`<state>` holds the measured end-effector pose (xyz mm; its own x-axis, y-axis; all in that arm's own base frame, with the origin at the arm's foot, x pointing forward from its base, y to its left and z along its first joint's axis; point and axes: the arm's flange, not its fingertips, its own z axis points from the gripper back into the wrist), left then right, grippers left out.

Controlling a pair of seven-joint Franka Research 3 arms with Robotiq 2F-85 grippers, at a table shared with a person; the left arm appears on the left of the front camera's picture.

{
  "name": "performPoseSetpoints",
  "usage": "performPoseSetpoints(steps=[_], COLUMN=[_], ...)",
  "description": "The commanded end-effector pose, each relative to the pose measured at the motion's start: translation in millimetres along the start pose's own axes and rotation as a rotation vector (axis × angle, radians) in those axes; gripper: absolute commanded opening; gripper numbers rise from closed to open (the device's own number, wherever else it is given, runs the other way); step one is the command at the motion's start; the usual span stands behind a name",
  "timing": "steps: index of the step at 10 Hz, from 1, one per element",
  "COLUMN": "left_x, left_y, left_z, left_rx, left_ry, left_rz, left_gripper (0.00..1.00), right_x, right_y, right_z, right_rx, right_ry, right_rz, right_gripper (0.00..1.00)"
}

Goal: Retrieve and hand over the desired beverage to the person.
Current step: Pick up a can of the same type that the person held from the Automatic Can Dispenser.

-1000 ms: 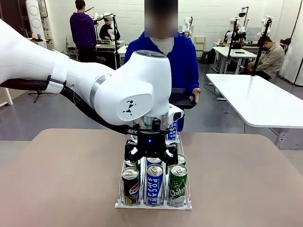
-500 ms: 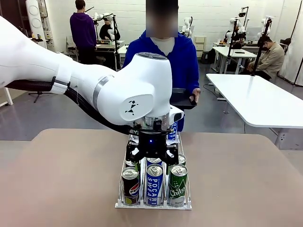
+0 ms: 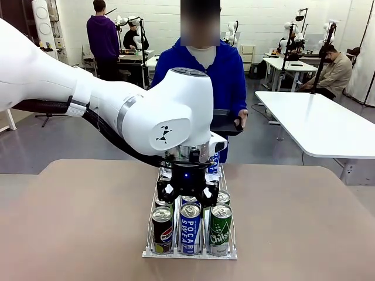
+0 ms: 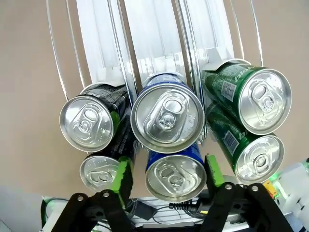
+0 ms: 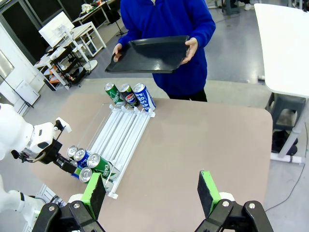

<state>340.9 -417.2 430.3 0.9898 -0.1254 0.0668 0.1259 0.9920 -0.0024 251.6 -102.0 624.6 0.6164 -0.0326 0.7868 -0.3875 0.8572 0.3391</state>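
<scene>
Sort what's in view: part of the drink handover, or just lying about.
Job: left gripper, closing on the front blue can; can rack; person; black tray.
Lying about: other cans in the rack; right gripper, open; white side table.

The hoodie (image 3: 225, 70) was royal blue over a white shirt (image 3: 203, 54), and the tray (image 5: 149, 54) black. The table (image 3: 88, 222) was dull tan, the rack (image 5: 120, 130) clear with white rails.

Of the front cans, Pepsi (image 3: 162, 231) was black with a red, white and blue roundel, Pocari (image 3: 190, 229) blue with white letters, and the right can (image 3: 220, 229) green with white script. The rear blue can (image 4: 176, 176) had a silver top.

The arm (image 3: 164, 111) was white. The left gripper (image 4: 168, 174) and right gripper (image 5: 150, 188) were black, with green pads (image 4: 122, 176).
</scene>
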Motion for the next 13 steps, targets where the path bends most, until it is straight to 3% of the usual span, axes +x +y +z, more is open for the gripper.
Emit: performPoseSetpoints(steps=[1,3,4,6,8,9,13], left_x=[3,4,4,4,3,-3,-35], left_y=[-2,-2,-2,-2,-2,-3,-6], left_z=[2,3,3,3,9,23,132], left_rx=[0.024,0.019,0.021,0.023,0.010,0.011,-0.022], left_ry=[0.003,0.002,0.005,0.006,0.001,0.006,-0.096], left_rz=[-0.024,-0.019,-0.020,-0.019,-0.025,-0.036,-0.085], left_gripper=[0.00,0.00,0.10,0.00,0.00,0.40,0.40], right_x=[-1,-1,-1,-1,-1,-1,-1], right_y=[-1,-1,-1,-1,-1,-1,-1], right_z=[-3,-3,-3,-3,-3,-3,-3], right_rx=[0.022,0.022,0.022,0.022,0.022,0.022,0.022], right_ry=[-0.005,-0.005,-0.005,-0.005,-0.005,-0.005,-0.005], right_rz=[-0.002,-0.002,-0.002,-0.002,-0.002,-0.002,-0.002], right_gripper=[1.00,1.00,1.00,1.00,1.00,1.00,1.00])
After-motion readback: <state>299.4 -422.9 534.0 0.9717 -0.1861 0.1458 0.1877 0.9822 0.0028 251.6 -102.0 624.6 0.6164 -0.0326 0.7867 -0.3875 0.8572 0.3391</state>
